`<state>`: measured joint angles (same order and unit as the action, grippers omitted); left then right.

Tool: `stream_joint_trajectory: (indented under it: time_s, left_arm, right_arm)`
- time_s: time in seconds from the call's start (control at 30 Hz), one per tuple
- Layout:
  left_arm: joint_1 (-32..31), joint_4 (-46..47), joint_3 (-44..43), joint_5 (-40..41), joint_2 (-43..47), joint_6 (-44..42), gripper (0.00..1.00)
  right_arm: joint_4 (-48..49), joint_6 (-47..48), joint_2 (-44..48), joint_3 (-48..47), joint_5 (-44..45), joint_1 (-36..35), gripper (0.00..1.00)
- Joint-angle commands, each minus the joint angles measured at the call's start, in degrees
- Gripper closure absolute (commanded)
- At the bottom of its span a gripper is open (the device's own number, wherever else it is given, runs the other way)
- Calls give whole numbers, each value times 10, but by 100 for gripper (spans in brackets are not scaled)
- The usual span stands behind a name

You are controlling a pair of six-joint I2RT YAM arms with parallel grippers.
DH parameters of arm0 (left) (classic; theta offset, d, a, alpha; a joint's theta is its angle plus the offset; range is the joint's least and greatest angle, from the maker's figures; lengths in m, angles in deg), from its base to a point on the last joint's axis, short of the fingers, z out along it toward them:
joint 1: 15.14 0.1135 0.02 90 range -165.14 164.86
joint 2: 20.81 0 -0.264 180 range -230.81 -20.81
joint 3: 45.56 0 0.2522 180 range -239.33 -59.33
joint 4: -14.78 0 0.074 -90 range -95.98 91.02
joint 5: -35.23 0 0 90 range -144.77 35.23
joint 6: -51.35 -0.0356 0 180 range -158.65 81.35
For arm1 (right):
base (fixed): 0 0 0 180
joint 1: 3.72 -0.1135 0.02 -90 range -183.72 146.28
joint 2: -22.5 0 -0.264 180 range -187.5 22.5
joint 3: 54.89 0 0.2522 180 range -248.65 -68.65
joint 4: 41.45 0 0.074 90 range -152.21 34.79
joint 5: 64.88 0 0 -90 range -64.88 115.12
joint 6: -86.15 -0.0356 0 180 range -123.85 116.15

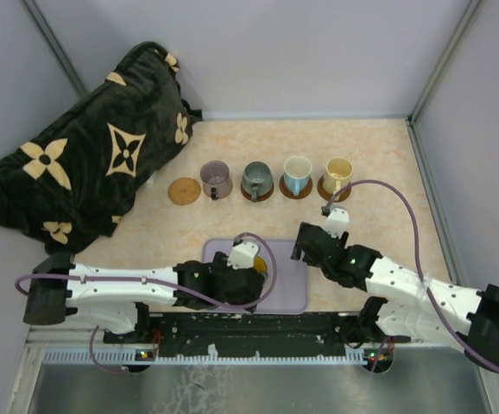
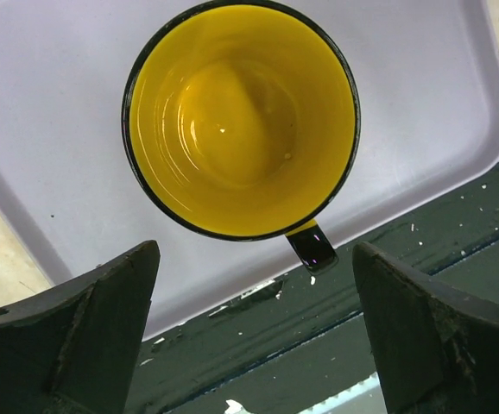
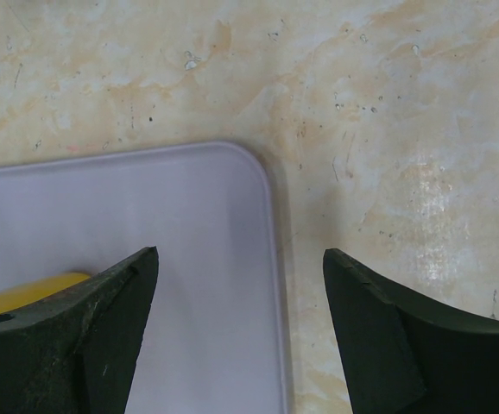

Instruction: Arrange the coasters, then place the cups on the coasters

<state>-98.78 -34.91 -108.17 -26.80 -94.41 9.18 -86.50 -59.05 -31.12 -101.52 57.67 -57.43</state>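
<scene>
1. Left gripper [image 2: 255, 259] fills the bottom of its own wrist view. Its fingers [image 2: 103, 328] are spread wide with nothing between them, so it has hold of nothing.
2. Just past the fingertips, in the upper middle of that view, sits the yellow cup [image 2: 243, 116]. It's upright and empty with a dark rim, and its handle [image 2: 312, 248] points to the lower right, toward the gap between the fingers. Neither finger touches it as far as I can see.
3. That cup stands on the lavender tray [image 2: 51, 103], close to one long edge. In the top view the tray is lower middle of the frame and the left arm covers most of the cup.
4. Right gripper [image 3: 241, 259] is open and empty too, hanging over the tray's rounded corner. The finger at frame left is over the tray and the one at frame right is over bare table [image 3: 405, 129].
5. Four more cups line up across the middle of the top view. From left to right they are the mauve cup [image 1: 216, 178], grey-green cup [image 1: 255, 179], pale blue cup [image 1: 297, 175] and cream cup [image 1: 337, 175].
6. A brown coaster [image 1: 246, 196] peeks out under the grey-green one, another [image 1: 308, 191] under the blue, and another [image 1: 324, 191] under the cream. Can't tell about the mauve.
7. One bare coaster [image 1: 183, 191] lies at the left end of the row, just beside the mauve cup.
8. A black plush blanket [image 1: 94, 172] with tan flowers is heaped in the upper left.
</scene>
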Motion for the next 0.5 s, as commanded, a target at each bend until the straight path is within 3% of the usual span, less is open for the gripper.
stream_joint_trajectory:
  time_s: [0.0,0.13,0.47]
  left_arm:
    - [-4,6,-3,27,-11,31,1]
    - [-4,-10,1,46,-17,61,1]
    - [-3,-68,20,58,-1,109,22]
  right_arm:
    - [14,-5,14,0,2,3,23]
    - [17,-5,13,4,0,4,23]
    - [34,-12,12,17,-7,3,23]
